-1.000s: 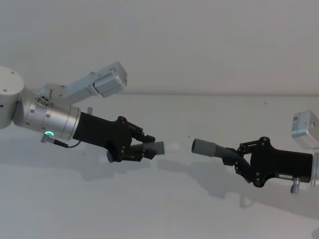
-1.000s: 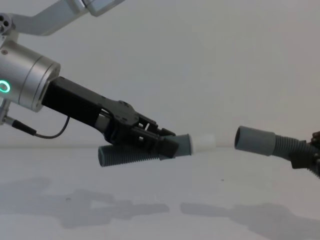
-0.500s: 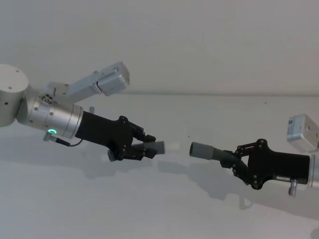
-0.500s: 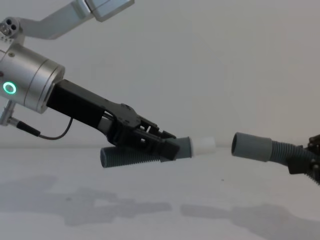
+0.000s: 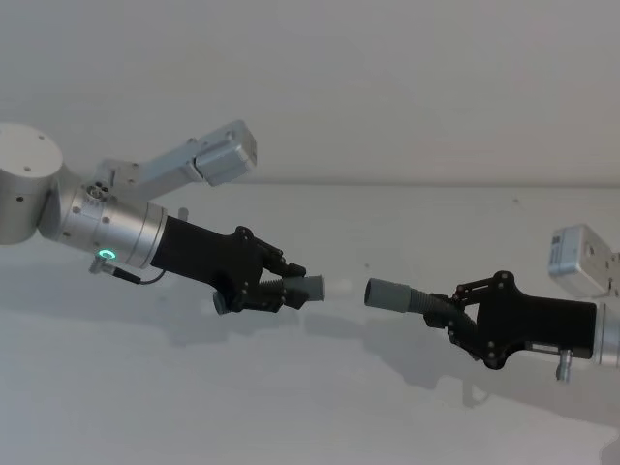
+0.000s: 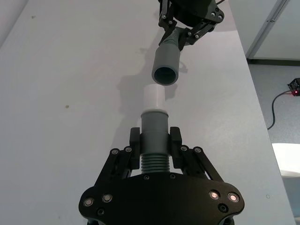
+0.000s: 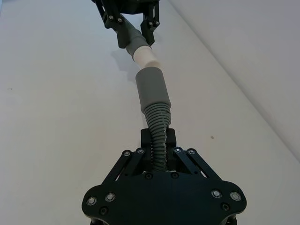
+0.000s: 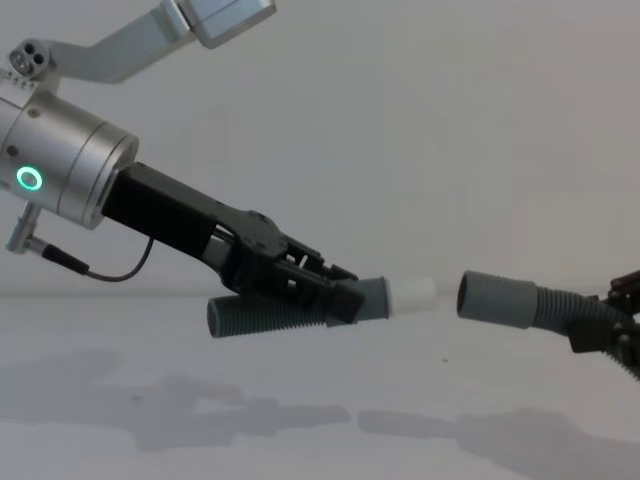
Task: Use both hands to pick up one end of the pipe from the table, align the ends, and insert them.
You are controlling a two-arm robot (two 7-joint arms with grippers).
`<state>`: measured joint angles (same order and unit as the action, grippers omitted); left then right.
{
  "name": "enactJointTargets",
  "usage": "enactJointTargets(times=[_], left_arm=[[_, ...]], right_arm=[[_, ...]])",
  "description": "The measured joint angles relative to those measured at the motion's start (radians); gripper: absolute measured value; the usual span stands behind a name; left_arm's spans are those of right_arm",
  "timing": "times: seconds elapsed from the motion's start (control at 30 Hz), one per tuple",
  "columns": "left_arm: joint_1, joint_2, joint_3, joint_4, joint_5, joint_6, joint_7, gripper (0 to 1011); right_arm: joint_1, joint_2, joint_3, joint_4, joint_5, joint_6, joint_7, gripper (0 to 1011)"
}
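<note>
Head view shows the table point(image 5: 320, 407) beneath both arms: the left gripper point(image 5: 281, 291) is clamped on the short pipe piece point(image 8: 265, 315), the right gripper point(image 5: 453, 315) on the long piece point(image 7: 158, 129), both held aloft so white tip point(image 6: 153, 98) faces open cuff point(image 6: 166, 63), nearly coaxial, a small gap apart.

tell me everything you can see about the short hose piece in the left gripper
The short grey ribbed hose piece looks like flexible plastic. It is straight, with a ribbed open end at the back and a smooth grey cuff with a white tip in front. The black left gripper is shut on it at the cuff, holding it above the white table. The tip points at the long piece's open grey cuff, a small gap apart.
</note>
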<state>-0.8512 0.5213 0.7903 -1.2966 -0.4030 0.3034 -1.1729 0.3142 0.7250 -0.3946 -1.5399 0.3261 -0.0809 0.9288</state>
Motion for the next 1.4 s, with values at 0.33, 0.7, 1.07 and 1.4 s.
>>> enactJointTargets(times=[0.33,0.7,1.07,1.4], left_arm=[[-0.009,-0.005,0.011,0.012,-0.006,-0.006,-0.002,349],[-0.016,-0.008,0.02,0.02,-0.013,-0.01,-0.001,349],[-0.02,-0.011,0.031,0.024,-0.021,-0.013,0.001,349],[-0.022,-0.012,0.04,0.025,-0.027,-0.015,0.007,349]], right_arm=[[0.011,0.0,-0.019,0.006,-0.007,-0.001,-0.005,148],[0.018,0.001,-0.032,0.01,-0.009,-0.001,-0.009,148],[0.024,0.001,-0.036,0.013,0.005,0.008,-0.018,148],[0.026,0.004,-0.039,0.015,0.018,0.012,-0.024,148]])
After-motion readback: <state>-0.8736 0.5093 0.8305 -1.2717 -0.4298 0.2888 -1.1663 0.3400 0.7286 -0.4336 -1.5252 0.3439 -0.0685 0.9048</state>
